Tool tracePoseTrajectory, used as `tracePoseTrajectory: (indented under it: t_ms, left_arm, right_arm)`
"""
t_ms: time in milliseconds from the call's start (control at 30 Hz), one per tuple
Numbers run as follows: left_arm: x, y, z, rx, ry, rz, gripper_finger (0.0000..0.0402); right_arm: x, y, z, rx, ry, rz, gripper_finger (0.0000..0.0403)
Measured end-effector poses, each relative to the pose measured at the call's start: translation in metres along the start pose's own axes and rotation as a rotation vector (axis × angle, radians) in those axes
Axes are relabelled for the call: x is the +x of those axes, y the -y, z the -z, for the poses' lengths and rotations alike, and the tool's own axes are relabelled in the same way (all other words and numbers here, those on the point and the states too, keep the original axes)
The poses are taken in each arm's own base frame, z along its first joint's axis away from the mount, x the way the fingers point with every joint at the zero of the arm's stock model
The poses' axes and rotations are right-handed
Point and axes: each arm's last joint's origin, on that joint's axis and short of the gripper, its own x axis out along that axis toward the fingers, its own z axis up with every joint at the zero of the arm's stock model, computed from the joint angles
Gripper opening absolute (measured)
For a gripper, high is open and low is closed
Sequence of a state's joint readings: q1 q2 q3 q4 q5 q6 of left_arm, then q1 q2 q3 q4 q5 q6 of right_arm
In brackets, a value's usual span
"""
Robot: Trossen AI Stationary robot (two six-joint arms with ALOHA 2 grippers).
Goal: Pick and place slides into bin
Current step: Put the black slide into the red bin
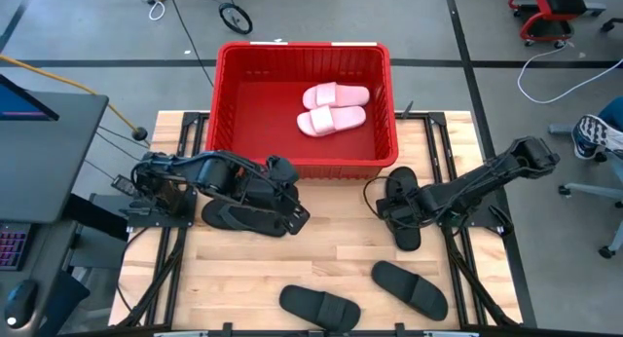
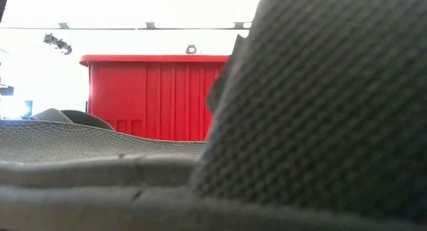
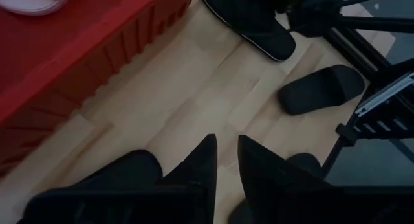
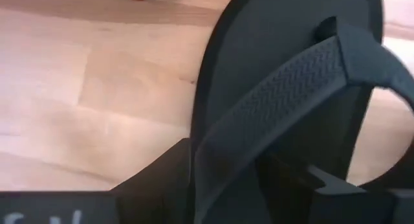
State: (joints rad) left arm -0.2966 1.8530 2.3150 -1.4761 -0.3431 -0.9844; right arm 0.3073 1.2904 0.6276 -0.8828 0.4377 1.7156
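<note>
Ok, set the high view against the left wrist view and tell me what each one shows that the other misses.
Only the high view shows both pink slides lying in the red bin. Only the left wrist view shows the left hand with its fingertips close together above the wood. Both show the bin's ribbed wall, the wooden table and black slides lying on it.
</note>
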Motion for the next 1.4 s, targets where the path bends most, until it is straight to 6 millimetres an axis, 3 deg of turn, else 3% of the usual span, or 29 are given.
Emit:
tracePoseTrajectory:
  t_ms: [133, 333, 533, 700, 800, 900, 1067, 1233, 1400]
  left_arm:
    - [0.0, 0.0, 0.0, 0.0, 0.0, 0.0, 0.007]
    - [0.0, 0.002, -0.001, -0.01, 0.015, 0.022, 0.0063]
    - [-0.001, 0.007, -0.002, -0.016, 0.034, 0.059, 0.0057]
    - [-0.003, 0.011, 0.003, -0.003, 0.031, 0.075, 0.0061]
    - [-0.004, 0.013, 0.006, 0.004, 0.028, 0.08, 0.0061]
    - [-0.005, 0.014, 0.006, 0.004, 0.031, 0.087, 0.0058]
    - [-0.006, 0.021, 0.0, -0.032, 0.083, 0.166, 0.0055]
    - [-0.007, 0.028, -0.013, -0.006, 0.172, 0.258, 0.0064]
    - [-0.007, 0.029, -0.016, 0.106, 0.206, 0.262, 0.0084]
  right_arm:
    - [0.003, -0.003, -0.003, -0.028, -0.022, -0.013, 0.0136]
    - [0.003, -0.008, 0.0, -0.085, -0.137, -0.058, 0.0017]
    - [-0.016, -0.007, 0.023, -0.197, -0.387, -0.168, 0.0014]
    - [-0.052, -0.009, 0.045, -0.227, -0.554, -0.463, 0.001]
    - [-0.081, -0.011, 0.048, -0.211, -0.594, -0.726, 0.0007]
    - [-0.105, -0.014, 0.037, -0.128, -0.513, -0.978, 0.0006]
    - [-0.13, -0.018, 0.006, -0.033, -0.174, -1.261, 0.0005]
    - [-0.146, -0.032, -0.032, -0.004, 0.165, -1.264, 0.0006]
    - [-0.19, -0.051, -0.085, -0.085, 0.458, -1.265, 0.0004]
